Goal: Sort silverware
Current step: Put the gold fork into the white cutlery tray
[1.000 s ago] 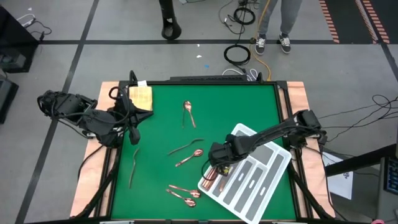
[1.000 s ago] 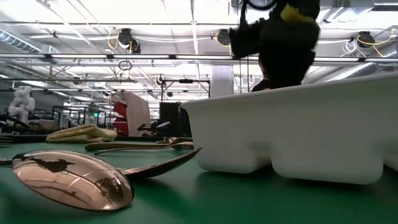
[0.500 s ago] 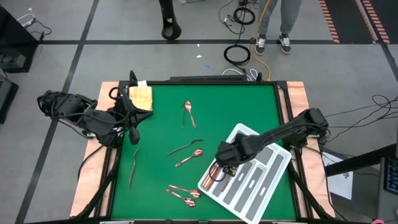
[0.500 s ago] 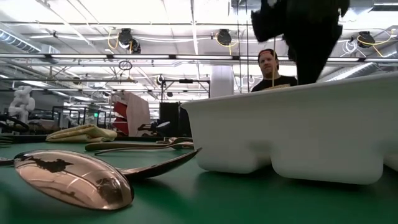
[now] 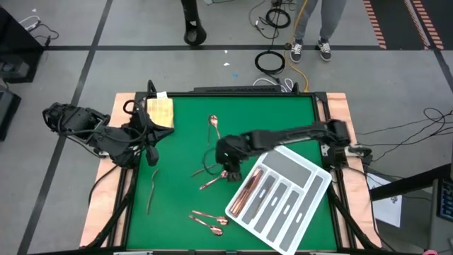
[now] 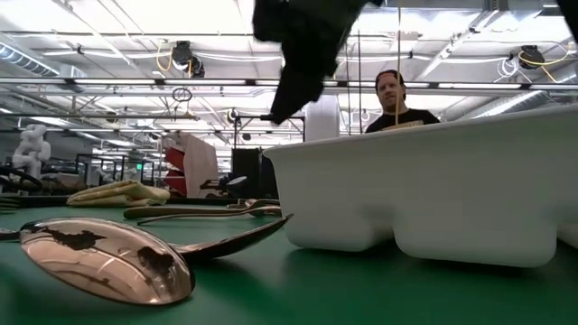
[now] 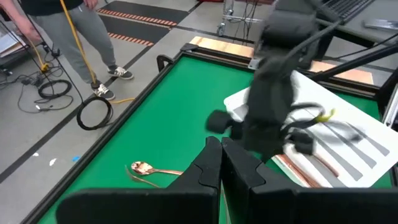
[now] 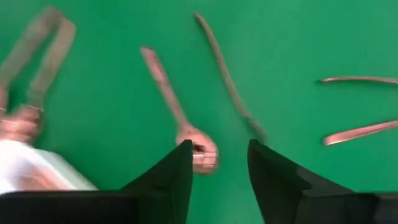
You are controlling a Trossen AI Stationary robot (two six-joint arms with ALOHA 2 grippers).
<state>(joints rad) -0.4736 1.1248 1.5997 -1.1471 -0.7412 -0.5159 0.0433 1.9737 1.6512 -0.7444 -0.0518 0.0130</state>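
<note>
Copper spoon [image 8: 200, 151] lies under the open right tool [image 8: 217, 163].

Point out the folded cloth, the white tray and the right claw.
Folded cloth [image 5: 160, 110]: high view, middle of the cloth.
White tray [image 5: 306, 167]: high view, far rim.
Right claw [image 5: 228, 159]: high view, midway between the fingertips.

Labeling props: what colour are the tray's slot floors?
Grey, in a white tray; clearest in the high view.
</note>
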